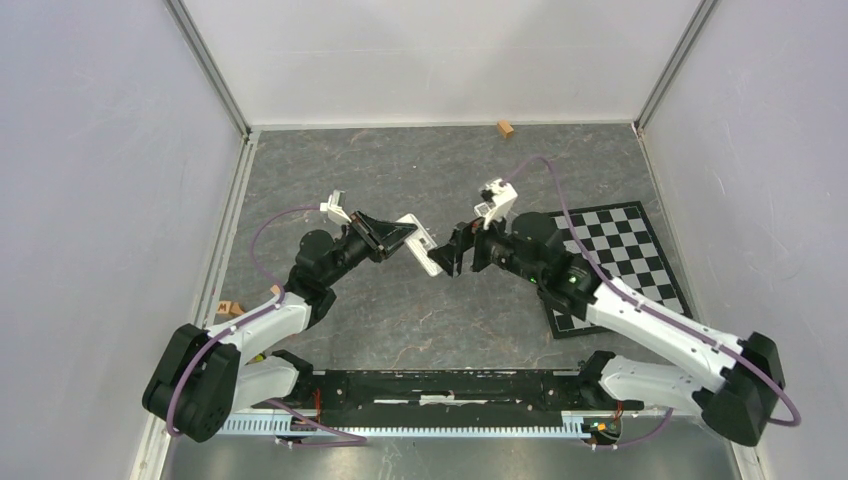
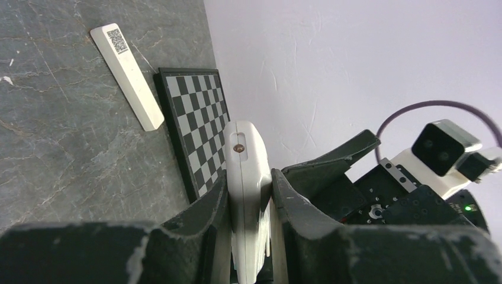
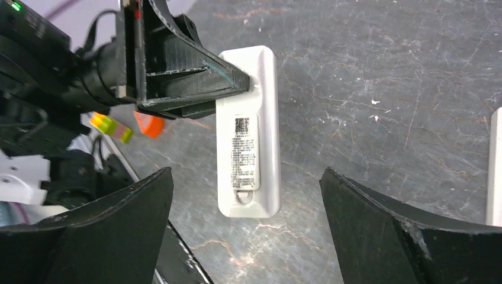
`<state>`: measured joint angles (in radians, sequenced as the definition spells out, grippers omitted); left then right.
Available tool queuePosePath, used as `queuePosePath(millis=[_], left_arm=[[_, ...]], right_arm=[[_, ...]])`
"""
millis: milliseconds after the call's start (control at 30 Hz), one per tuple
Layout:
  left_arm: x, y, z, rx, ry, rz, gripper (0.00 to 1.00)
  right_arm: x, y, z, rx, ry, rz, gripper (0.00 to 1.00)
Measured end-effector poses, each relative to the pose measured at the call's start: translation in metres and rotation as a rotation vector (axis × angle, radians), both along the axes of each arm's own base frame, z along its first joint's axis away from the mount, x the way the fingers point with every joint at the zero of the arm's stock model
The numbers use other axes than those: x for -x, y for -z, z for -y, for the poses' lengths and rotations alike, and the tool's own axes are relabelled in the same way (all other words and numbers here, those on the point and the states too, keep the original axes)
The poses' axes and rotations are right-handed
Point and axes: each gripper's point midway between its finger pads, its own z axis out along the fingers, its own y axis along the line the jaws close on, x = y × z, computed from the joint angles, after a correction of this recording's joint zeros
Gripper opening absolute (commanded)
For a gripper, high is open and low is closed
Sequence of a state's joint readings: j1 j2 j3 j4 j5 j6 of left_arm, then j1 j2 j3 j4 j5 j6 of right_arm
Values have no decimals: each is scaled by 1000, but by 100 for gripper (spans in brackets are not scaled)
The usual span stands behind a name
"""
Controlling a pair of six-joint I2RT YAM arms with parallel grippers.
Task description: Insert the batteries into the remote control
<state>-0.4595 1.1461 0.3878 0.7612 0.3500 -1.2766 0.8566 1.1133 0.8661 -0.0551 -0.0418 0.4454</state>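
Note:
My left gripper (image 1: 385,235) (image 2: 248,177) is shut on a short, wide white remote (image 1: 420,245) (image 2: 245,177) and holds it above the table. That remote's labelled back (image 3: 245,157), with a cover latch near its end, faces the right wrist camera. My right gripper (image 1: 455,255) (image 3: 245,171) stands wide open just in front of the remote's free end, touching nothing. The remote control (image 2: 127,77), long and slim, lies back up on the table beside the checkerboard, with a code sticker at one end. Its edge (image 3: 494,168) shows at the far right. No batteries are in view.
A checkerboard mat (image 1: 620,260) (image 2: 195,118) lies on the right of the grey table. A small wooden block (image 1: 505,128) sits by the back wall and another (image 1: 228,308) by the left wall. Orange (image 3: 148,124) and yellow-green (image 3: 106,124) bits lie behind the left gripper.

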Motion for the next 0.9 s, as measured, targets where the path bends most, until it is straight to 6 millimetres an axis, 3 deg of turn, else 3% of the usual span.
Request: queuePosePath(millis=[133,233,500,600,900], left_arm=[[1,-6,0,23,5,8,2],[3,-15,1,52,23,24,2],[10,-40,4,131,64,67,2],[10,-40,4,135,72,68,2],[16,-50,9,140,126,85,2]], right_arm=[[3,-11,12,-136,53,-22,97],[4,-9,14,-196,83,-63,92],[1,3,9,-226,109,-135,68],[-2,8,6,-229,124,-159,62],[-6,-4,-4,-291,114,-164,63]])
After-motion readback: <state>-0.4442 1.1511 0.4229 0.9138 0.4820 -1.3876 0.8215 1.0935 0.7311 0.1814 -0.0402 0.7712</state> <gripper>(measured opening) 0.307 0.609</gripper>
